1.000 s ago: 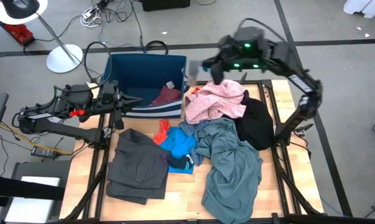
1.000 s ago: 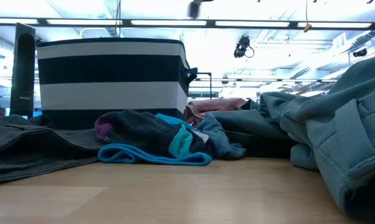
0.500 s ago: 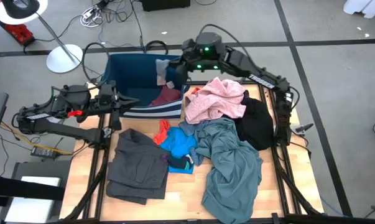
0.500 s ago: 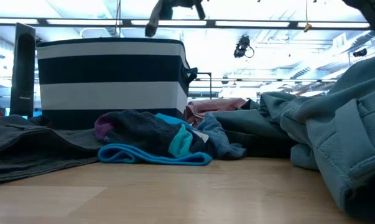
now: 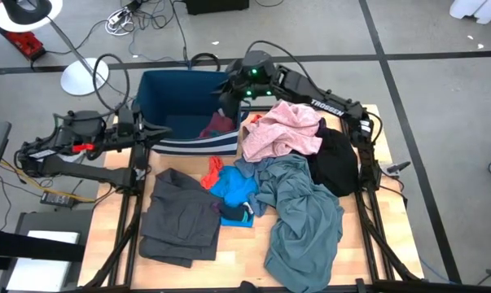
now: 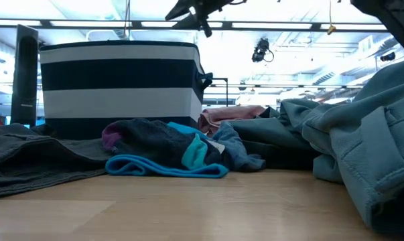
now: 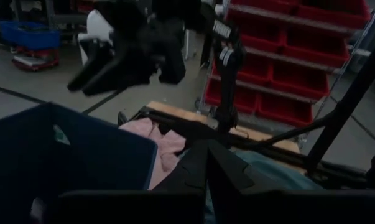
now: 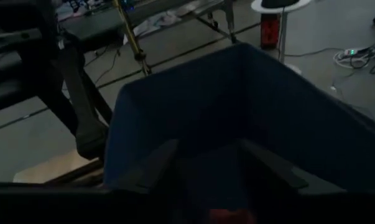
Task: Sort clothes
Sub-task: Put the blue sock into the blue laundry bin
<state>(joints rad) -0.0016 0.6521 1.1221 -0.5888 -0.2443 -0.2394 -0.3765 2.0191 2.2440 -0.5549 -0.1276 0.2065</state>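
My right gripper (image 5: 227,99) hangs open over the dark blue bin (image 5: 176,96) at the table's far left, with nothing between its fingers (image 8: 159,163). A maroon garment (image 5: 219,124) lies in the bin below it. On the table lie the other clothes: pink (image 5: 286,129), black (image 5: 336,163), grey-blue (image 5: 302,212), bright blue (image 5: 233,189), red-orange (image 5: 213,169) and dark grey (image 5: 180,213). My left gripper (image 5: 165,129) is shut and waits level at the bin's left side, holding nothing.
The bin's striped wall (image 6: 121,80) stands upright behind the blue and dark clothes in the low view. A lamp base (image 5: 84,77) and cables lie on the floor beyond the table. Bare wood (image 5: 237,260) shows near the table's front edge.
My right gripper has swung from above the pink garment toward the table's left and sunk over the bin, carrying a small pale cloth. It has opened, and the cloth no longer hangs from it. My left gripper has drawn back a little toward the left edge.
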